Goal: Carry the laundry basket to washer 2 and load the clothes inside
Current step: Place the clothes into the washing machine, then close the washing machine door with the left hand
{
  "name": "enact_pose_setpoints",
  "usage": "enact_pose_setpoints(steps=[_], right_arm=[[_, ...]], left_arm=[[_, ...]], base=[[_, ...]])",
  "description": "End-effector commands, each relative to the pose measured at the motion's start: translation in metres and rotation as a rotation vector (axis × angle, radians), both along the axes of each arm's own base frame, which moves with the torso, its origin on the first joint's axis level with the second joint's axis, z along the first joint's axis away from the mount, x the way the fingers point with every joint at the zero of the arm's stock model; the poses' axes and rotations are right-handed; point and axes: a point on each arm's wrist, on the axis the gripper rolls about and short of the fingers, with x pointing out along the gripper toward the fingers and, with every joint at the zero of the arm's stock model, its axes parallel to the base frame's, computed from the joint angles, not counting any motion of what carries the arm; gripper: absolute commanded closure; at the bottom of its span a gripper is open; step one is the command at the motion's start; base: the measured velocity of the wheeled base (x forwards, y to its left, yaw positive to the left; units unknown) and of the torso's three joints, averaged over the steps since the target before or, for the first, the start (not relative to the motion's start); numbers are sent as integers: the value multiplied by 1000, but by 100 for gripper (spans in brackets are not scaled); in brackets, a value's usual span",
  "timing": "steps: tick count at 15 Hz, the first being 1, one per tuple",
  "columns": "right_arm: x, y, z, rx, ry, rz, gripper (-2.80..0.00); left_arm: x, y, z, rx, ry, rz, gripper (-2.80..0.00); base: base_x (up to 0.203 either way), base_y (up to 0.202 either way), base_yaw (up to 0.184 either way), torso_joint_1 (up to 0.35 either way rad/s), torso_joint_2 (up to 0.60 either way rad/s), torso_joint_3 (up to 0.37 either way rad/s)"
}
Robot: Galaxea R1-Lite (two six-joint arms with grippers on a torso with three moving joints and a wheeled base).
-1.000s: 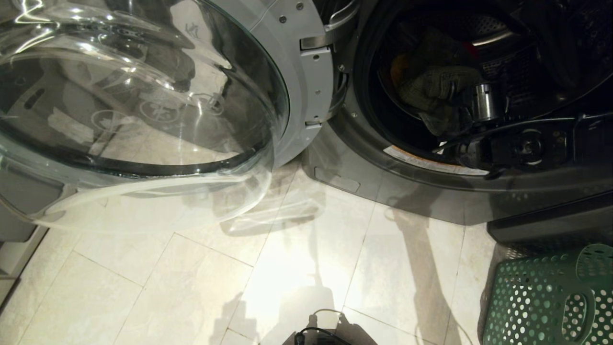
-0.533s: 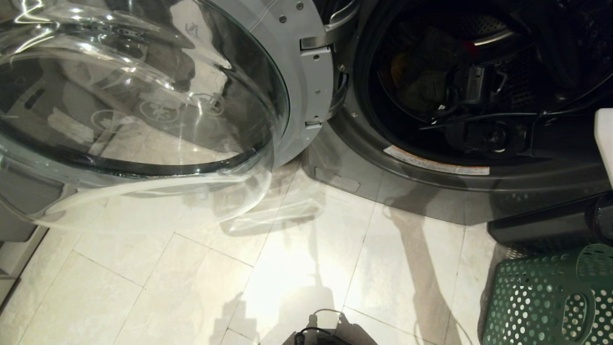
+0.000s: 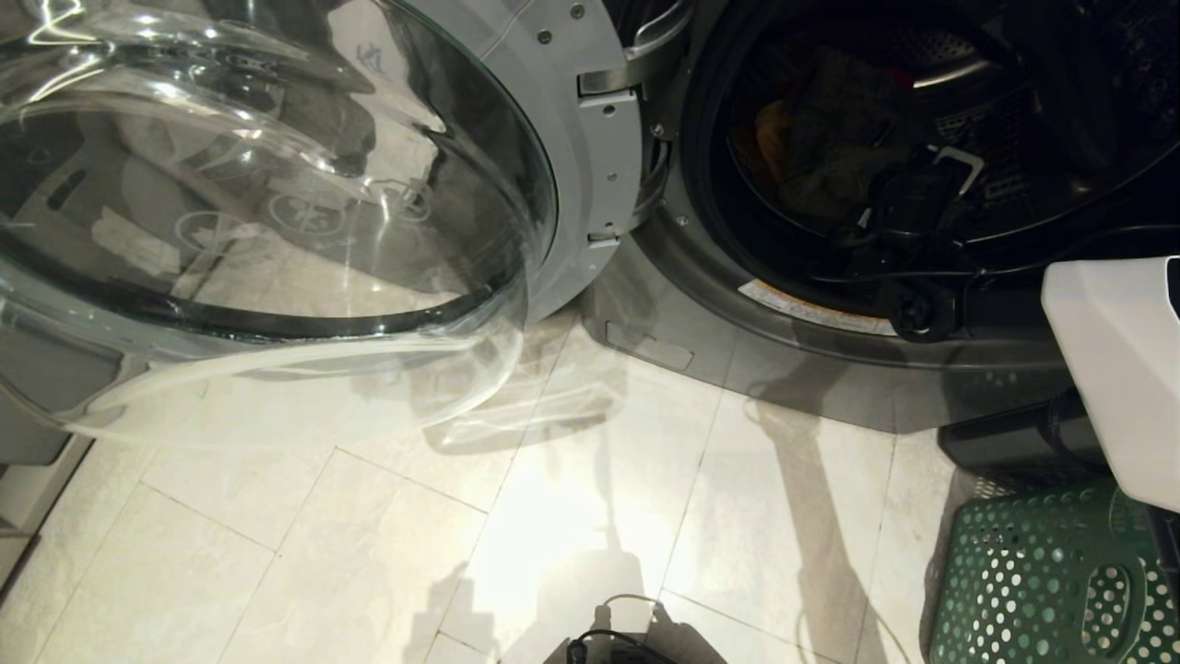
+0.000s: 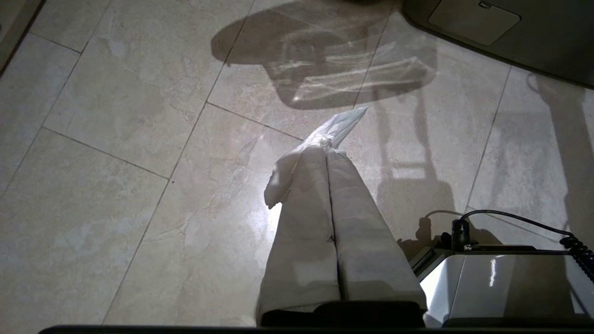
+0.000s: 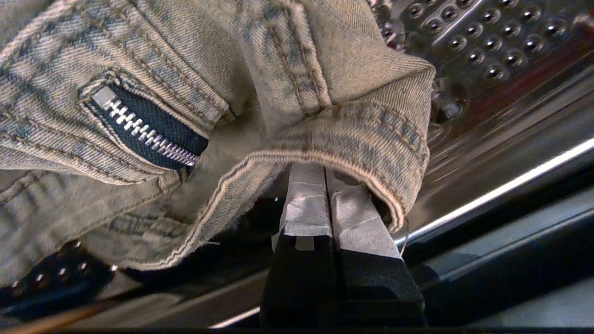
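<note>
A dark grey front-load washer (image 3: pixel 830 360) stands with its round glass door (image 3: pixel 277 184) swung wide to the left; its number label is out of view. Clothes (image 3: pixel 820 148) lie in the drum. My right gripper (image 3: pixel 922 184) reaches into the drum. In the right wrist view the right gripper (image 5: pixel 325 169) is shut, its tips tucked under a fold of a faded denim garment (image 5: pixel 139 93), with no cloth showing between the fingers. The green perforated laundry basket (image 3: pixel 1042 590) stands on the floor at the lower right. My left gripper (image 4: pixel 327 139) hangs shut over the floor tiles, parked.
The open door fills the upper left and overhangs the pale tiled floor (image 3: pixel 369 553). My white right forearm (image 3: pixel 1115 369) crosses above the basket. The perforated steel drum wall (image 5: pixel 487 37) lies close behind the denim. My base with a black cable (image 4: pixel 510 218) sits beside the left gripper.
My right arm has swung: its white forearm has come into view from the right edge, and the wrist has turned inside the drum. The clothes now look darker in the drum. Door and basket are unmoved.
</note>
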Motion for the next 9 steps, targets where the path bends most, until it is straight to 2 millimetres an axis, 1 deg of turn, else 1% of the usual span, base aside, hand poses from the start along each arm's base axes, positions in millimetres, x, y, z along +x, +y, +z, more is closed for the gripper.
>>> enact_pose_setpoints(steps=[1,4,6,7,8,9], right_arm=[[-16,-1,29,9,-37,9,0],[-50,5,77,24,-101,68,0],[-80,14,110,47,-130,119,0],[-97,21,122,64,-113,159,0],[-111,29,125,81,-65,198,0],[-118,37,117,100,-13,230,0]], left_arm=[[0,0,0,-1,0,0,0],[0,0,0,-1,2,0,0],[0,0,0,-1,2,0,0],[0,0,0,-1,2,0,0],[0,0,0,1,2,0,0],[0,0,0,1,1,0,0]], base=[[0,0,0,0,0,0],[0,0,0,0,0,0],[0,0,0,0,0,0],[0,0,0,0,0,0],[0,0,0,0,0,0],[0,0,0,0,0,0]])
